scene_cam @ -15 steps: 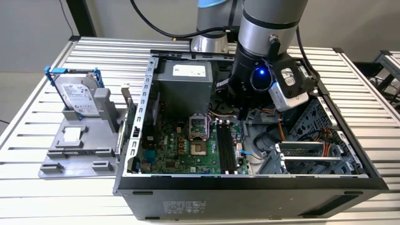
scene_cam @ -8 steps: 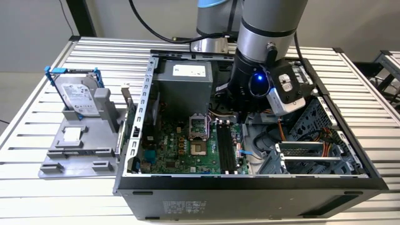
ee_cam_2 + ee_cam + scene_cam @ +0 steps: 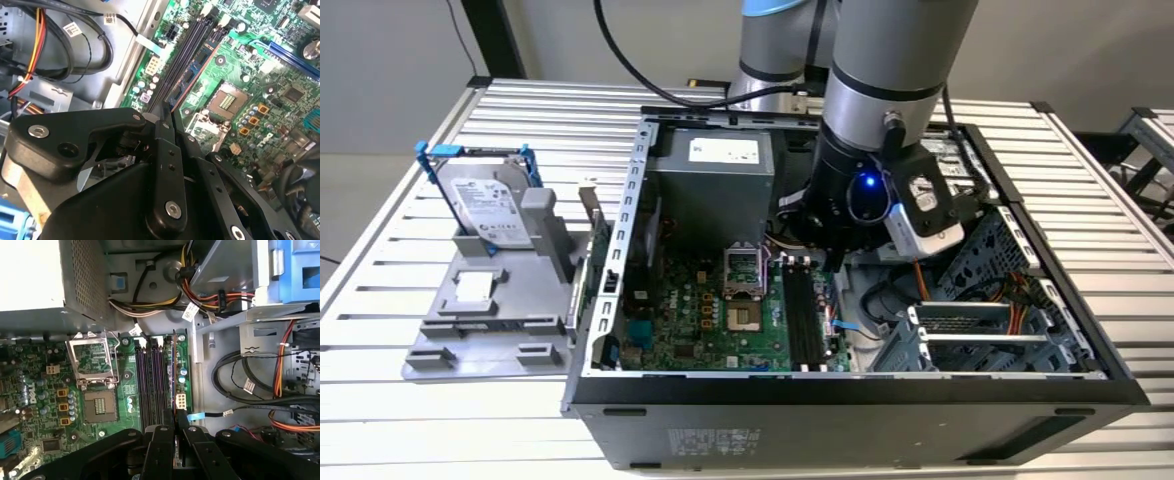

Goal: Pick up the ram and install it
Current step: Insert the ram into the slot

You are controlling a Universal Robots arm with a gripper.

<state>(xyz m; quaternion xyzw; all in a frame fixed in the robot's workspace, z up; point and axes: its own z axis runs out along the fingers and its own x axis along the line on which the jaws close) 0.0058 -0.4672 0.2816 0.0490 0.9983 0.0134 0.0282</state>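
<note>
The ram (image 3: 173, 371) looks light and stiff but fragile. It is a thin board that would likely crack if bent or forced in at a tilt. It is best held by its two flat faces, well clear of the contact edge.

The gripper (image 3: 175, 432) holds it this way, with its two black fingers closed almost together and the stick pinched between them.

In both wrist views the ram appears nearly edge-on, as a long, narrow, blue strip. The second wrist view shows dark chips (image 3: 192, 75) spaced along its face.

The ram runs lengthwise in line with the black slots (image 3: 150, 385) on the motherboard (image 3: 127, 390), right over them. Its lower edge has not yet entered a slot.
</note>
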